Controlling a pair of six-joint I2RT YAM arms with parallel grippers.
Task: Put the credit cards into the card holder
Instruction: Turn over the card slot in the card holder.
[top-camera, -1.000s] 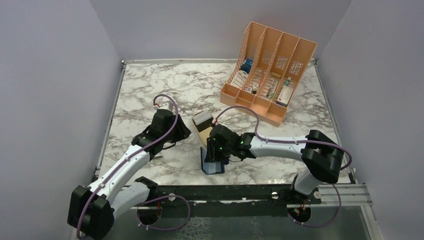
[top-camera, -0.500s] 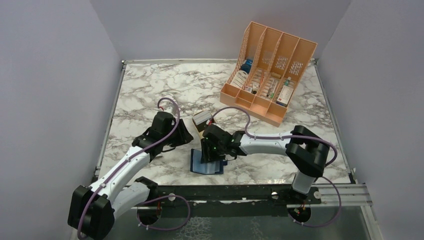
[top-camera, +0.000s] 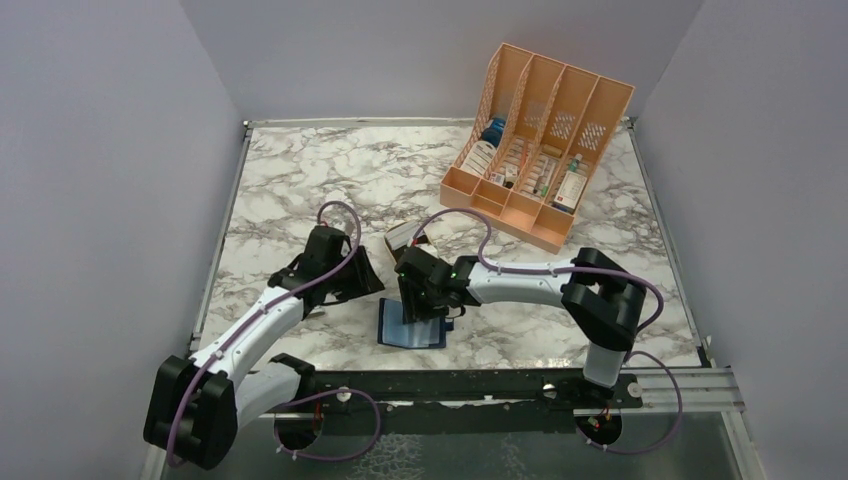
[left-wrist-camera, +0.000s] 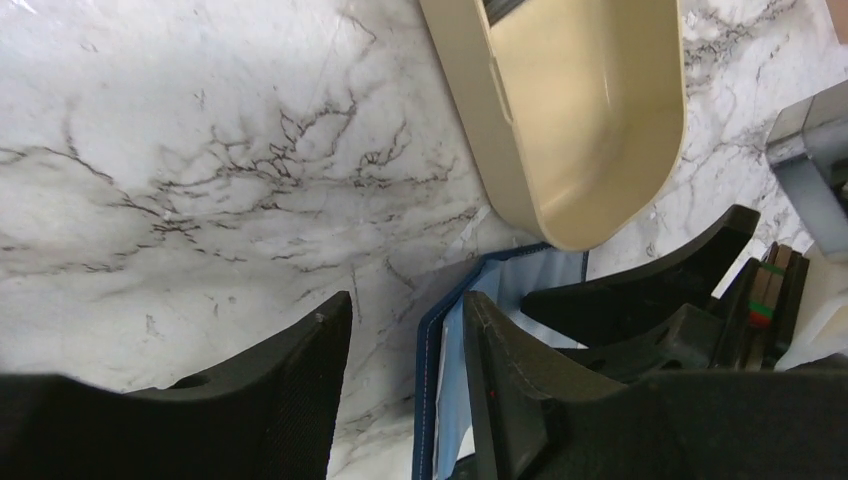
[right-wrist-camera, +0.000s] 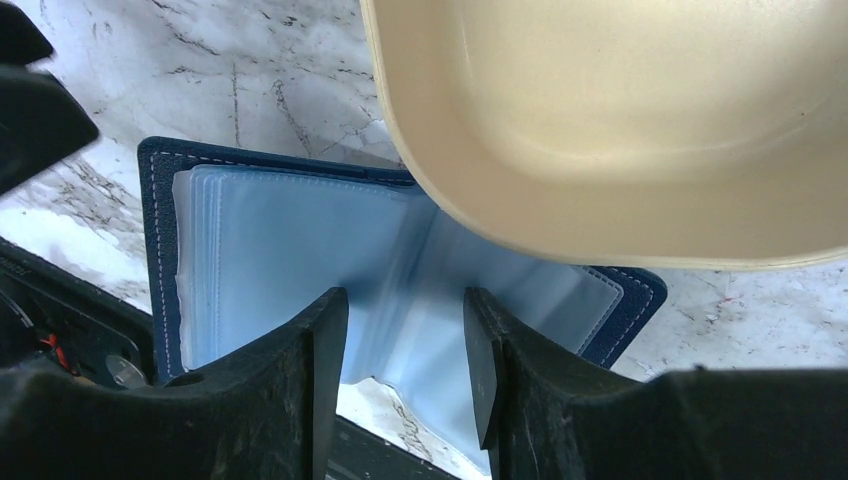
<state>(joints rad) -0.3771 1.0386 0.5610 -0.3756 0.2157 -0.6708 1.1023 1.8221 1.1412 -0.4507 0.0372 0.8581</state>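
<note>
The navy card holder (top-camera: 396, 331) lies open on the marble, its clear sleeve pages (right-wrist-camera: 280, 240) face up. My right gripper (top-camera: 421, 303) is open, and its fingers stand over the middle pages, which look blurred (right-wrist-camera: 403, 300). My left gripper (top-camera: 366, 277) is open just left of the holder. The holder's navy edge (left-wrist-camera: 430, 375) lies between the left gripper's fingers (left-wrist-camera: 405, 312). The open gold tin (right-wrist-camera: 620, 120) sits just beyond the holder and looks empty inside. A grey block (top-camera: 403, 236) sits at its far end. No loose credit cards show.
A peach-orange slotted rack (top-camera: 535, 140) with bottles and small items stands at the back right. The black rail (top-camera: 450, 385) runs along the table's near edge, close to the holder. Grey walls enclose the table on the left, right and far sides.
The card holder, which stood nearly upright under my right gripper, has opened and now lies flat. My right gripper has moved lower over it. My left gripper has edged closer.
</note>
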